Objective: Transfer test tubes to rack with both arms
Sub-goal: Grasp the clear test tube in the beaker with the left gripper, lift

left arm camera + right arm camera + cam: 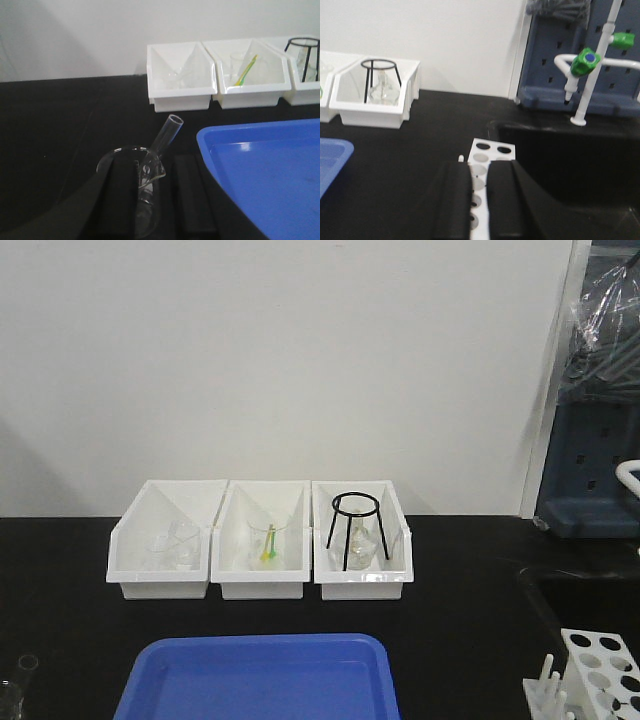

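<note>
Left gripper (pixel 155 167) half open, empty, lined up on test tube (pixel 169 131) leaning in beaker (pixel 147 210), probably for pickup. Right gripper (pixel 479 170) about half open, empty, over rack (pixel 492 148), probably awaiting handover.

Three bins (pixel 260 588) stand side by side at the back, against the wall. A tray (pixel 260 680) lies in front of them. The rack (pixel 600 665) stands right of the tray, near the sink (pixel 570 155). Left of the tray, a test tube (pixel 167 132) leans in a beaker (pixel 135 170).
</note>
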Controlling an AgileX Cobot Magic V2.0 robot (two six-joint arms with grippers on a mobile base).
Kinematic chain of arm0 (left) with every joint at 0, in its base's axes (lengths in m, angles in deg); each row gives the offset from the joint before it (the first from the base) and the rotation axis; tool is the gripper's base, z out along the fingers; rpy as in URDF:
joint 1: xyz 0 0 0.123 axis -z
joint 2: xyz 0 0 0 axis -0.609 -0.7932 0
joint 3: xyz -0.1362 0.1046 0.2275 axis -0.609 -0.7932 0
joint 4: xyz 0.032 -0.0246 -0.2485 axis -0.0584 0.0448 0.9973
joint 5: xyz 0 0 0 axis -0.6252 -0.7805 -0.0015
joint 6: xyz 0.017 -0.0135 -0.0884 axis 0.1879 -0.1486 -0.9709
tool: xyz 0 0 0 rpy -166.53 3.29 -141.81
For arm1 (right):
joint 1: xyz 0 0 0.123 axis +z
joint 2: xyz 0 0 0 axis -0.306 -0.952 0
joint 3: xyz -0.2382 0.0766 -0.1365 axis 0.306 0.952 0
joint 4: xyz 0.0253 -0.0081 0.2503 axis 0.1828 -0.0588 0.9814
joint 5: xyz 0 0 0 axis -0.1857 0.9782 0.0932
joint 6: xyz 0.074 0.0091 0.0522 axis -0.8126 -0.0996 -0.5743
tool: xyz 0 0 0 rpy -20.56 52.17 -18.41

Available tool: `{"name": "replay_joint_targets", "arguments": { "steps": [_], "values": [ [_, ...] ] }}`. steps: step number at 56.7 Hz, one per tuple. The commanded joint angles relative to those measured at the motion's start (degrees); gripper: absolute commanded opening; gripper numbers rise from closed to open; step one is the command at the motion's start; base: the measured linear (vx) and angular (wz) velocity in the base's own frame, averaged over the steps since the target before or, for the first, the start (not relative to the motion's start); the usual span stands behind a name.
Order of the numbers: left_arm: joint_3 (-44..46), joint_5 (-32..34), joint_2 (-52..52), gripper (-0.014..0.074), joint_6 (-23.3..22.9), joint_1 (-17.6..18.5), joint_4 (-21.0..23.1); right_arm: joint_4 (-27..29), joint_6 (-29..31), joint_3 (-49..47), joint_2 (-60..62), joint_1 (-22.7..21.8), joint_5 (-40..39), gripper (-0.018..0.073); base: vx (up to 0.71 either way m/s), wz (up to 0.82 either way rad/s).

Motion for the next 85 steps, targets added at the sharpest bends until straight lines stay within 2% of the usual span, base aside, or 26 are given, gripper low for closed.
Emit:
{"name": "replay_joint_targets", "arguments": {
  "steps": [1, 10, 17, 44, 52, 62, 72, 85],
  "values": [
    [1.5, 6.9, -3.8, 0.0367, 3.1, 0.3, 0.0, 0.0, 0.2, -2.0, -2.4, -0.3, -6.0, 0.0353, 0.0, 0.0],
    [1.5, 10.5, -9.2, 0.0437, 11.0, 0.3, -0.3, 0.0, 0.2, -2.0, -4.4, -0.3, -6.6, 0.0506, 0.0, 0.0],
    [1.5, 13.3, -14.8, 0.0481, 12.3, 0.3, -0.3, 0.0, 0.2, -2.0, -5.6, -0.3, -6.6, 0.0555, 0.0, 0.0],
    [7.0, 29.9, -39.3, 0.0492, 12.3, 0.6, -0.4, 0.0, 0.2, -2.0, -5.8, -0.3, -6.5, 0.0554, 0.0, 0.0],
    [10.7, 32.1, -45.1, 0.0492, 12.3, 1.3, -0.5, 0.0, 0.2, -2.0, -5.8, -0.3, -6.5, 0.0554, 0.0, 0.0],
    [15.2, 33.0, -51.9, 0.0492, 12.3, 1.4, -2.9, 0.0, 0.2, -2.0, -5.8, -0.3, -6.4, 0.0554, 0.0, 0.0],
    [18.4, 35.1, -55.9, 0.0492, 12.3, 1.4, -2.9, 0.0, 0.2, -2.0, -5.8, -0.3, -6.4, 0.0554, 0.0, 0.0],
    [19.7, 34.0, -57.6, 0.0491, 12.3, 1.4, -2.9, 0.0, 0.4, -2.0, -5.8, -0.3, -6.4, 0.0554, 0.0, 0.0]
  ]
}}
